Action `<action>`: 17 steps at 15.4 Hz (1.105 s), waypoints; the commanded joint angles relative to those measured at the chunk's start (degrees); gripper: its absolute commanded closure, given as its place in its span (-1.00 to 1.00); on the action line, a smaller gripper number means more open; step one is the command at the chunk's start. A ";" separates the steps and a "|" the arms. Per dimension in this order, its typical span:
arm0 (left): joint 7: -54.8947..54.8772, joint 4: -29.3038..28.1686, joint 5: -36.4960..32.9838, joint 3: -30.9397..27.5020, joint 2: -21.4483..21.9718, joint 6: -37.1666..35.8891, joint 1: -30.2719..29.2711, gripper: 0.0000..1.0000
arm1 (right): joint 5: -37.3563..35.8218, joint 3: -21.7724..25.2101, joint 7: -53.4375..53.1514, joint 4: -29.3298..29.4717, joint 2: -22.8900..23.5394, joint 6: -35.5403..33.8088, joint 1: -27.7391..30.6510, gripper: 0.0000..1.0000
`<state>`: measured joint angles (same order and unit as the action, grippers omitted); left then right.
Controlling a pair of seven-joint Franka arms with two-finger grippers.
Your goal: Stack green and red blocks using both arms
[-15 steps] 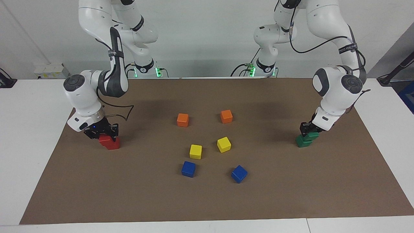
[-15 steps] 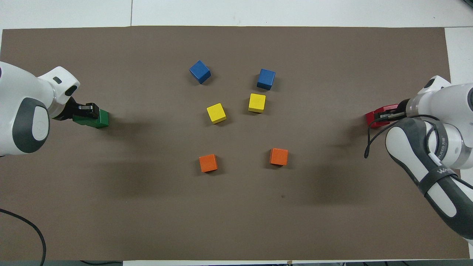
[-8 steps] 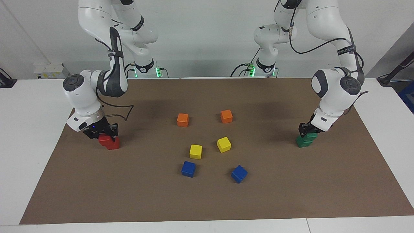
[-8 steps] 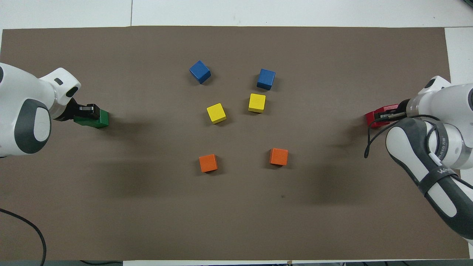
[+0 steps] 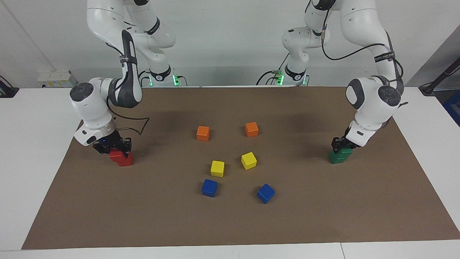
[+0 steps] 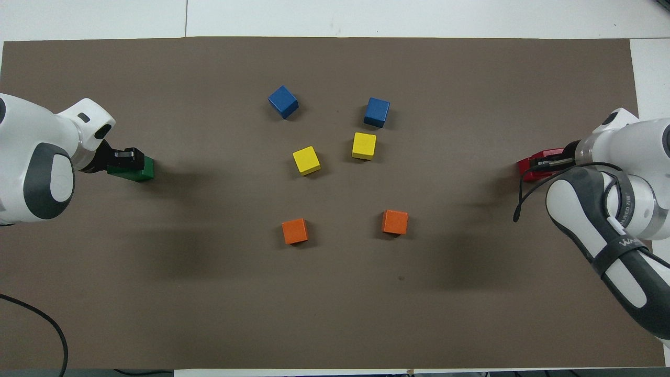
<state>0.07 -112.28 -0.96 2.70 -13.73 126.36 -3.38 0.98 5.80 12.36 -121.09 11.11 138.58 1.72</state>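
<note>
Two red blocks sit stacked near the right arm's end of the mat, the upper red block [image 5: 115,155] offset on the lower red block [image 5: 126,160]. My right gripper [image 5: 114,148] comes down onto the upper one and is shut on it. From overhead only a red edge [image 6: 525,168] shows beside the right gripper [image 6: 544,162]. At the left arm's end, an upper green block [image 5: 345,151] rests on a lower green block [image 5: 335,158]. My left gripper [image 5: 343,144] sits on the upper one, covering part of the green stack [image 6: 143,170] in the overhead view, where the left gripper [image 6: 124,159] shows.
In the middle of the brown mat [image 5: 230,223] lie two orange cubes [image 5: 203,133] [image 5: 251,129], two yellow cubes [image 5: 217,168] [image 5: 248,160] and two blue cubes [image 5: 209,187] [image 5: 265,193]. A black cable [image 5: 134,120] loops from the right wrist.
The left arm has drawn in slightly and the upper green block has settled lower, closer over the lower one. The right gripper and red blocks have hardly moved.
</note>
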 commanded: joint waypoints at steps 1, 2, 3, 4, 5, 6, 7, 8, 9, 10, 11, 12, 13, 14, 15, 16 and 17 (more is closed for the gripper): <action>-0.33 -0.85 1.05 0.20 1.42 0.39 -0.48 -1.00 | 0.52 -0.70 -1.02 -1.08 -1.35 0.11 0.39 -1.00; -0.33 0.47 1.05 0.03 2.38 -1.45 -0.57 -1.00 | 0.52 -0.70 -0.85 -0.82 -1.35 -0.06 0.48 -1.00; -0.33 2.39 1.05 -0.06 3.26 -4.86 -0.66 -1.00 | 0.52 -0.70 -0.84 -0.21 -1.35 -0.33 0.39 -1.00; -0.25 4.94 1.05 -0.41 5.01 -9.86 -1.09 -1.00 | 0.52 -0.70 -0.84 0.84 -1.35 -1.55 0.22 -1.00; -0.33 7.31 0.96 -0.33 6.42 -14.52 -1.45 -1.00 | 0.43 -0.70 -1.02 2.68 -1.35 -3.91 0.13 -1.00; -0.33 9.51 0.96 -0.33 7.56 -19.26 -1.36 -1.00 | 0.43 -0.70 -1.02 5.05 -1.35 -6.80 0.04 -1.00; -0.33 10.49 1.05 -0.41 9.57 -23.84 -1.36 -1.00 | 0.43 -0.79 -1.02 8.12 -1.44 -10.31 0.04 -1.00; -0.42 10.24 1.05 -0.42 12.03 -26.23 -1.45 -1.00 | 0.43 -0.79 -1.02 11.11 -1.61 -14.27 0.04 -1.00; -0.51 9.97 1.05 -0.50 13.88 -28.00 -1.62 -1.00 | 0.43 -0.79 -0.93 14.27 -2.31 -19.00 0.04 -1.00; -0.51 9.54 1.05 -0.50 15.73 -30.27 -2.23 -1.00 | 0.34 -0.88 -0.93 16.91 -3.10 -23.40 -0.31 -1.00; -0.42 9.27 1.05 -0.50 16.79 -31.86 -2.15 -1.00 | 0.34 -0.79 -0.93 18.85 -4.33 -27.01 -1.18 -1.00; -0.42 9.18 1.05 -0.50 17.24 -32.75 -2.41 -1.00 | 0.34 -0.79 -0.93 20.52 -5.56 -30.09 -1.63 -1.00; -0.25 9.01 1.05 -0.50 17.42 -33.28 -2.33 -1.00 | 0.17 -0.88 -0.93 21.76 -6.96 -32.91 -1.80 -1.00; -0.25 8.57 1.05 -0.50 17.50 -33.03 -2.15 -1.00 | -0.01 -0.88 -0.93 22.29 -8.37 -35.20 -2.59 -1.00; -0.25 8.13 1.05 -0.59 17.59 -32.94 -1.89 -1.00 | -0.36 -0.88 -1.02 22.39 -9.86 -36.61 -3.38 -1.00; -0.25 8.04 1.05 -0.59 17.68 -32.93 -2.06 -1.00 | -0.45 -0.79 -0.93 22.39 -11.01 -38.11 -3.74 -1.00; -0.25 8.12 1.05 -0.68 17.68 -32.93 -1.72 -1.00 | -0.45 -0.88 -0.93 22.39 -11.63 -39.08 -3.91 -1.00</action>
<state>0.14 -103.05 -0.93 1.92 3.38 93.45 -4.90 0.90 5.18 12.24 -98.34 0.96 101.37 -1.88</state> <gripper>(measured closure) 0.000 0.000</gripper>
